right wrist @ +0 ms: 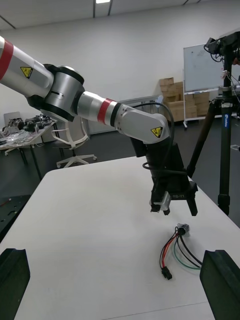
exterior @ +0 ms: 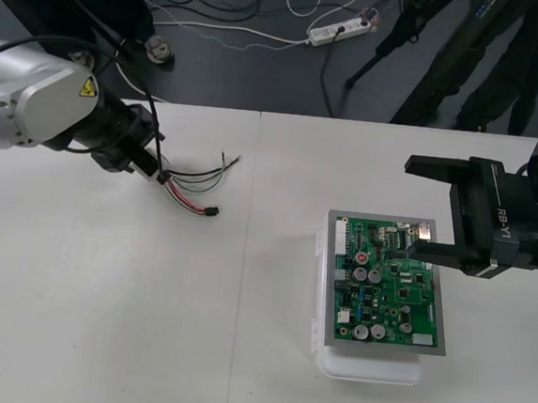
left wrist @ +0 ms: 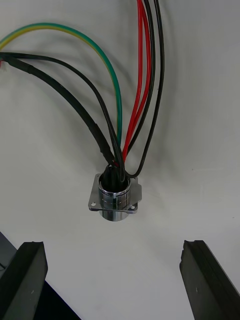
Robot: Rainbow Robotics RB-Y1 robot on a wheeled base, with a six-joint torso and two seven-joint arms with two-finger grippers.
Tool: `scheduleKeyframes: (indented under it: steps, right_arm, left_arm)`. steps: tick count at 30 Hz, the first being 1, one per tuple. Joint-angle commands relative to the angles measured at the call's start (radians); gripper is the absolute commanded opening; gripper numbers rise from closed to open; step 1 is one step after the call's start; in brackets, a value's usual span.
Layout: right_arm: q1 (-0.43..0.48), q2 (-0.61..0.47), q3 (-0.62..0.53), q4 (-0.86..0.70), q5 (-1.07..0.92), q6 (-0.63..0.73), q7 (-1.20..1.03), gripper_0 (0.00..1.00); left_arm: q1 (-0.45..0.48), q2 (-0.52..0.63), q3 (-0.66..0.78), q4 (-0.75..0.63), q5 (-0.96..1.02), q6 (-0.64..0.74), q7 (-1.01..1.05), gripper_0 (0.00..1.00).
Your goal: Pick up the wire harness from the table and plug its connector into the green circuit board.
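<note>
The wire harness [exterior: 190, 183] lies on the desk [exterior: 101, 291], its metal socket [left wrist: 115, 197] just ahead of the nearer left end effector's [exterior: 152, 161] wide-spread fingers [left wrist: 27, 272], wires running toward the green circuit board [exterior: 389, 287] to the black plug [exterior: 211, 212]; the right end effector [exterior: 426, 209] hovers open over the board.

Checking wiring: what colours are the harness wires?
Its wires are red, black, green-yellow; best in left wrist view.

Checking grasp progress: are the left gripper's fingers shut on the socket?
No, the left gripper is open, its fingers standing far apart on either side of the socket.
</note>
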Motion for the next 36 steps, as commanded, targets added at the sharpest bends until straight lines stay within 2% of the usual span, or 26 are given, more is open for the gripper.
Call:
scheduleKeyframes:
  steps: [1, 18, 36]
  right_arm:
    - [0.018, -0.048, 0.019, -0.022, -0.022, -0.003, -0.01, 1.0]
    - [0.046, -0.112, 0.021, -0.022, -0.055, -0.003, -0.006, 1.0]
    - [0.07, -0.114, 0.012, -0.022, -0.091, -0.003, -0.001, 1.0]
  left_arm:
    - [-0.084, -0.051, -0.065, 0.07, -0.003, 0.129, -0.058, 0.78]
    - [-0.093, -0.083, -0.198, 0.099, -0.001, 0.252, -0.04, 0.78]
    - [-0.093, -0.122, -0.209, 0.171, -0.017, 0.264, -0.035, 0.79]
